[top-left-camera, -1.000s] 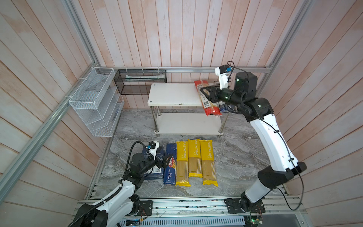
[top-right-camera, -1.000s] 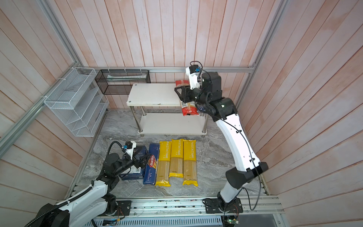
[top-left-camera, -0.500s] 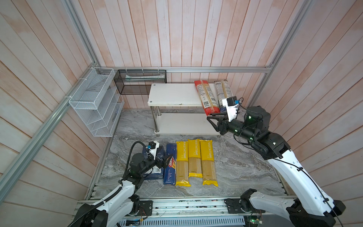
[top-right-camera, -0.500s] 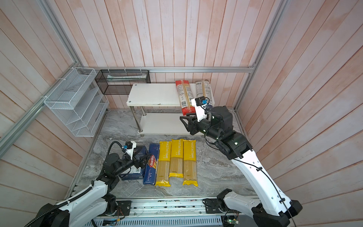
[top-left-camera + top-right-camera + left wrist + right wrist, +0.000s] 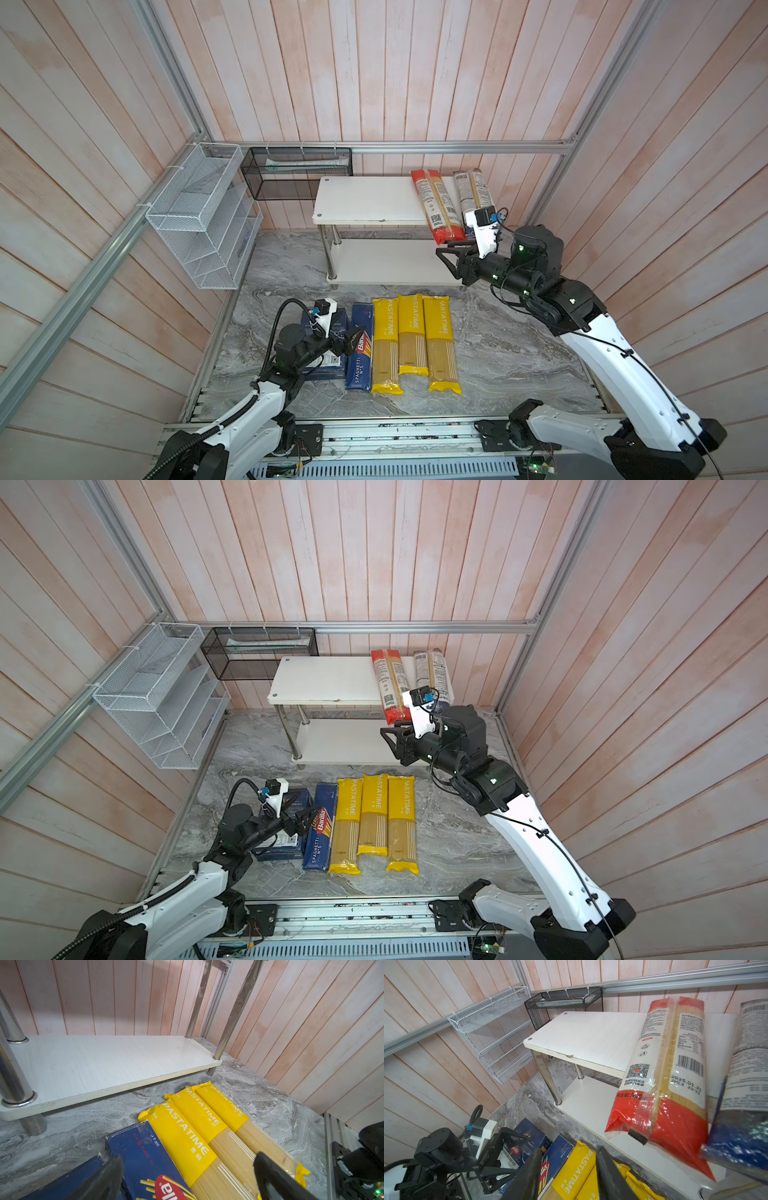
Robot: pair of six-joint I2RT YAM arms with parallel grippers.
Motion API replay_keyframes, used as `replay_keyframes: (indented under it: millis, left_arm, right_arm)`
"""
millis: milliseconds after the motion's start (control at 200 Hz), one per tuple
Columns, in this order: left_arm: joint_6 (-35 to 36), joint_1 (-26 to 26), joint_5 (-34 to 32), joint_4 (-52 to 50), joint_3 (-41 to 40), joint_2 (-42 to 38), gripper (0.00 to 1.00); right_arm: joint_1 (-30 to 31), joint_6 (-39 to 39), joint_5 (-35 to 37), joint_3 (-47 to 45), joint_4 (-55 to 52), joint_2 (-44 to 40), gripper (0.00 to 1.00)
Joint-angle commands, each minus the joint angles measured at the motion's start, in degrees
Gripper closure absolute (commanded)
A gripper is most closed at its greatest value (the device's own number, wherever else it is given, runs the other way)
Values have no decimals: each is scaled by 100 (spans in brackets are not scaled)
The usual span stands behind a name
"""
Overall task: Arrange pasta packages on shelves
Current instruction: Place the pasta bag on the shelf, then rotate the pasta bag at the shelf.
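Note:
On the top board of the shelves [image 5: 365,199] lie a red-ended pasta package [image 5: 436,203] and a dark-blue-ended one [image 5: 471,193], side by side at its right end, both overhanging the front edge. The lower board [image 5: 386,262] is bare. My right gripper [image 5: 446,259] hangs open and empty just in front of the red bag's end [image 5: 660,1126]. Three yellow PASTATIME bags [image 5: 411,332] and two dark blue Barilla boxes [image 5: 360,349] lie in a row on the marble floor. My left gripper [image 5: 353,336] stands open low over the boxes, holding nothing; its fingers [image 5: 270,1176] straddle a box and a yellow bag.
A white wire mesh basket [image 5: 203,220] hangs on the left wall and a black mesh basket [image 5: 297,174] on the back rail beside the rack. Chrome legs [image 5: 14,1082] carry the boards. An aluminium rail [image 5: 395,436] runs along the front edge.
My right arm has drawn back from the top board, leaving the red-ended bag there, and dropped down in front of the rack. The left arm has not moved.

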Motion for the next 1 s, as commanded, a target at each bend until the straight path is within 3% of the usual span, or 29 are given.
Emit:
replay_keyframes:
  millis: [0, 995]
  left_arm:
    - [60, -16, -57, 69, -58, 1, 0]
    - [54, -16, -53, 61, -51, 33, 0]
  right_arm:
    - [-83, -54, 54, -91, 90, 83, 57]
    - [-277, -53, -221, -211, 522, 525, 57]
